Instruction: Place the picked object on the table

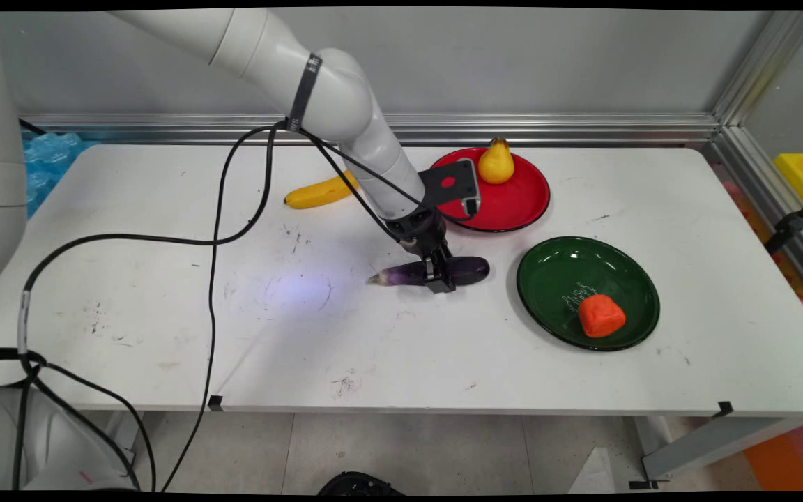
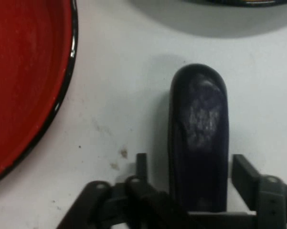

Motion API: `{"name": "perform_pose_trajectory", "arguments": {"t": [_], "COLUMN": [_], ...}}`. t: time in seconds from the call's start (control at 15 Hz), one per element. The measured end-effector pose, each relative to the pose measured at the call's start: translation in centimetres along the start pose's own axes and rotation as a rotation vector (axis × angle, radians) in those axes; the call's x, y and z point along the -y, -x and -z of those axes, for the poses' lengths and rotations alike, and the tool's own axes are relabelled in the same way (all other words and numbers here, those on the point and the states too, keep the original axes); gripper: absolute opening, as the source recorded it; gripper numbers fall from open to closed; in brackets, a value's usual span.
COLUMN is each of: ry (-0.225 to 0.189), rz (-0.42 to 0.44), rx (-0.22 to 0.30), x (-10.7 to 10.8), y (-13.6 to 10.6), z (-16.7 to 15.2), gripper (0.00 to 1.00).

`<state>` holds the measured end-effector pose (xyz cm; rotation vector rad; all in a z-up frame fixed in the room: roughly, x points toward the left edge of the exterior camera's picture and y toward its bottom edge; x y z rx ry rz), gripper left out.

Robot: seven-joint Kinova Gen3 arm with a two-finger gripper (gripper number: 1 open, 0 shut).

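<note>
A dark purple eggplant point(image 1: 401, 274) lies on its side on the white table point(image 1: 164, 314), near the middle. My gripper point(image 1: 440, 279) is down over its thicker half. In the hand view the eggplant point(image 2: 200, 119) runs up between the two fingers point(image 2: 141, 167). A strip of table shows between the left finger and the eggplant's skin, and the right finger stands close beside it. The gripper is open, straddling the eggplant, which rests on the table.
A red plate point(image 1: 513, 202) holding a yellow pear point(image 1: 496, 162) sits just behind the gripper; its rim point(image 2: 62, 95) is at the hand view's left. A green plate point(image 1: 562, 272) with an orange lump point(image 1: 601, 315) lies right. A banana point(image 1: 321, 192) lies behind the arm.
</note>
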<state>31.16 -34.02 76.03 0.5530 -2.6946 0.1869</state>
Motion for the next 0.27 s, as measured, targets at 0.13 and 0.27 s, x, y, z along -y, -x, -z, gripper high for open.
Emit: {"name": "perform_pose_trajectory", "arguments": {"t": [0.13,0.27], "ry": [0.001,0.004], "rz": [-0.012,-0.020], "rx": [-0.010,-0.012], "x": [0.2,0.3], "y": [0.1,0.3], "z": [0.5,1.6], "gripper": [1.00,1.00]}}
